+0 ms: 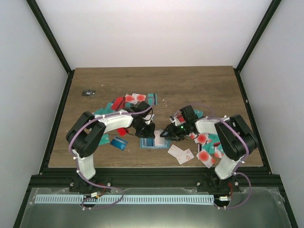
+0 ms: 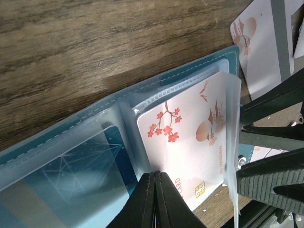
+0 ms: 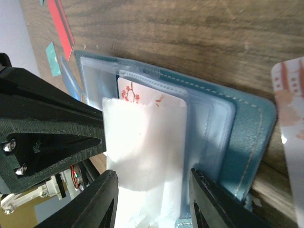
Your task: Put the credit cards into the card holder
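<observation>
Nearest the arm bases, two white credit cards (image 1: 182, 153) are lying face up on the tabletop (image 1: 199, 85), at about 4 o'clock from the card holder (image 1: 153, 142). More red-circled cards (image 1: 207, 153) are spilling under the right arm toward 3 o'clock. The card holder is lying open like a book between the two wrists, its clear sleeves showing. A white blossom card (image 2: 190, 142) is sitting inside one sleeve, and a blue card (image 2: 114, 161) is sitting in the sleeve at 9 o'clock from it in the left wrist view.

The left fingers (image 2: 147, 204) are pressing together, tips bearing down at the near edge of the blossom card's sleeve beside the fold — whether they are nipping any plastic I cannot tell. The right fingers (image 3: 107, 199) are standing spread, straddling a loose translucent sleeve flap (image 3: 142, 142) that is covering most of the blossom card.

Farther off, at 11 o'clock from the holder, a heap of red, teal and white cards (image 1: 130, 100) is lying — and at 10 o'clock, a small dark object (image 1: 88, 93) is sitting alone.
</observation>
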